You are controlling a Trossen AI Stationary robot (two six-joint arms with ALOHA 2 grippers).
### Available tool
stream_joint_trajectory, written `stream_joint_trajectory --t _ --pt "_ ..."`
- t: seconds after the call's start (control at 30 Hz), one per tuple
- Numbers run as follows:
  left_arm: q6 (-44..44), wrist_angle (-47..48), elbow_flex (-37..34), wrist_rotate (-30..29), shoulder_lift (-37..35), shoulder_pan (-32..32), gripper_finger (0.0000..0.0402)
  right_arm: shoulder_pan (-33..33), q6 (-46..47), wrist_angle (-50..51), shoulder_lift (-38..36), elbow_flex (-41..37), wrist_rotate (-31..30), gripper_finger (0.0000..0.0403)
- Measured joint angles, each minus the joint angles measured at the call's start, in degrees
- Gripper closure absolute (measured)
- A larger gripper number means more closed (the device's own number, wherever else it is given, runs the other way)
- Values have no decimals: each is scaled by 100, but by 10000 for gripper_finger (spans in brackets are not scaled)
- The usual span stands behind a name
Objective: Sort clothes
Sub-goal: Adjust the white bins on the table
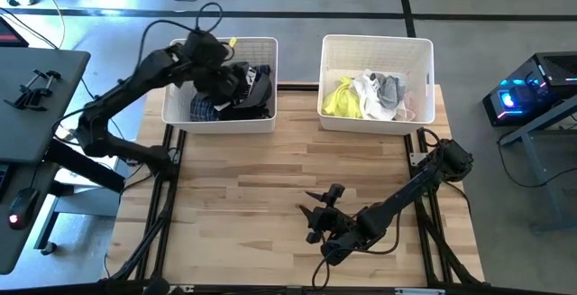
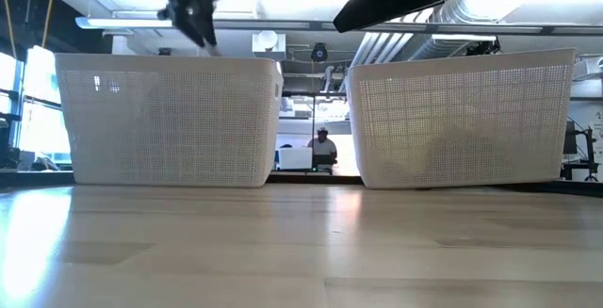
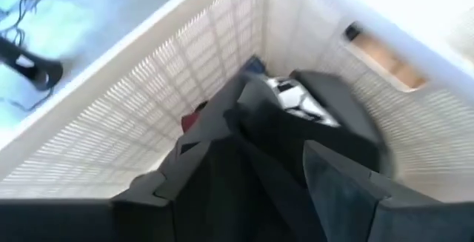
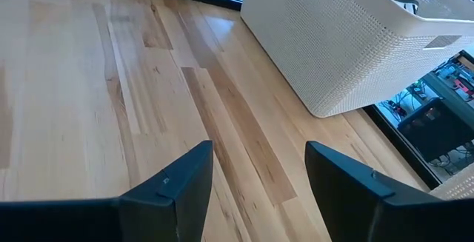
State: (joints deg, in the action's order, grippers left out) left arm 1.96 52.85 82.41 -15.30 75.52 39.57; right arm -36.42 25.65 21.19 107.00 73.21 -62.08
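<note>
My left gripper (image 1: 225, 71) reaches down into the left white bin (image 1: 177, 113), over a heap of dark clothes (image 1: 242, 96) with a blue plaid piece (image 1: 204, 107). In the left wrist view its fingers (image 3: 244, 149) stand open, with a black garment (image 3: 259, 131) between and beyond them. My right gripper (image 1: 311, 214) is open and empty above the bare wood near the table's front middle; it also shows in the right wrist view (image 4: 259, 149). The right white bin (image 1: 379, 44) holds neon yellow (image 1: 341, 98), white (image 1: 368, 92), grey (image 1: 389, 86) and pale pink clothes. My left gripper's open fingers stand on either side of the black garment's upper folds (image 3: 255, 109), slanting down from above into the bin. The garment lies on the heap in the bin. I cannot tell whether the fingers touch it.
Both bins stand side by side at the table's far edge, with a gap between them; in the low view they are the left bin (image 2: 170, 120) and the right bin (image 2: 462, 120). The wooden tabletop (image 1: 270, 178) lies in front of them. A person shows in the room far behind (image 2: 322, 143).
</note>
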Motion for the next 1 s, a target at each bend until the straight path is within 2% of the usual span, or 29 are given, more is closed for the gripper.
stream_joint_trajectory --t 0.1,0.2,0.27,0.47,0.53,0.67,0.73,0.83,1.0 --pt "77 313 278 139 -144 -201 200 4 2 0 0 0 0 199" --pt "689 768 278 718 -292 -484 205 5 28 0 0 0 2 199" --pt "920 1139 233 871 -327 -752 212 5 26 0 0 0 0 199" --pt "1361 1751 -411 867 -322 -1739 233 6 7 -2 0 0 -2 199" --pt "1409 1750 -741 707 -315 -1963 238 6 16 -2 0 1 -2 199" --pt "1286 1490 -1365 -221 -320 -2137 248 6 35 -2 0 0 -2 199" --pt "1271 1343 -1612 -300 -316 -2138 257 6 35 -2 0 0 -4 199" --pt "1267 1321 -1813 -294 -316 -2141 288 6 33 -2 0 0 -4 199" --pt "974 1511 -1835 -81 -340 -2366 380 6 33 -2 0 0 -11 199"
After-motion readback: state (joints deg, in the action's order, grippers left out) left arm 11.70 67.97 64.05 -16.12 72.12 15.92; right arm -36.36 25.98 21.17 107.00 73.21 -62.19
